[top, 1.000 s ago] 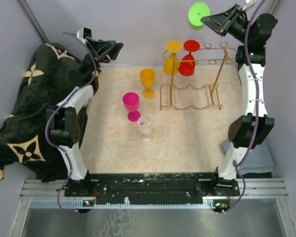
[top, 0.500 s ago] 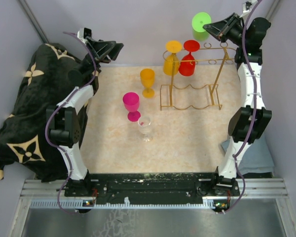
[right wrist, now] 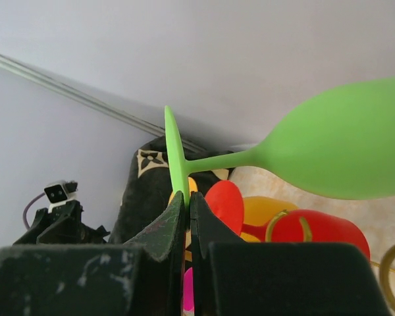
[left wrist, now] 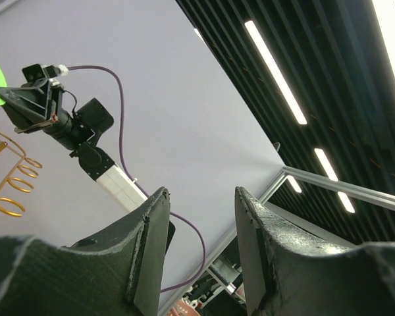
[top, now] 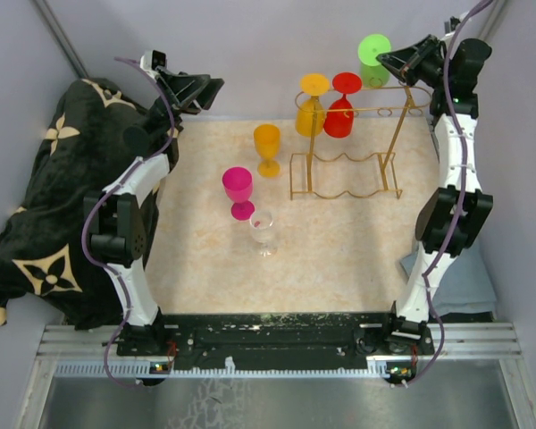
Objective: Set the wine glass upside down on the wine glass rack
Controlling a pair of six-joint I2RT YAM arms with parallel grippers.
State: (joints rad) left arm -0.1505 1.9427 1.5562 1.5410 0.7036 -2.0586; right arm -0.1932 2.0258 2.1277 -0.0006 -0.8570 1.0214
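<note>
Your right jaws, clamped on the foot of the green wine glass (top: 373, 50), have lowered it toward the near side to just over the far-right rails of the wine glass rack (top: 399, 134), so threading the stem looks next; your left jaws stand open, empty.

We were in a robotics lab's test cell, not a home. Plain grey panels (top: 250, 54) closed in the space behind and beside the right pincer (top: 395, 59). High above the left pincer (left wrist: 199, 197) ran black ceiling slats (left wrist: 342, 59) with long strip lights (left wrist: 275, 70). On the near side, well away from both pincers, the arms' bases were bolted to an aluminium rail (top: 80, 341), with purple cables (top: 84, 239) trailing along them.
</note>
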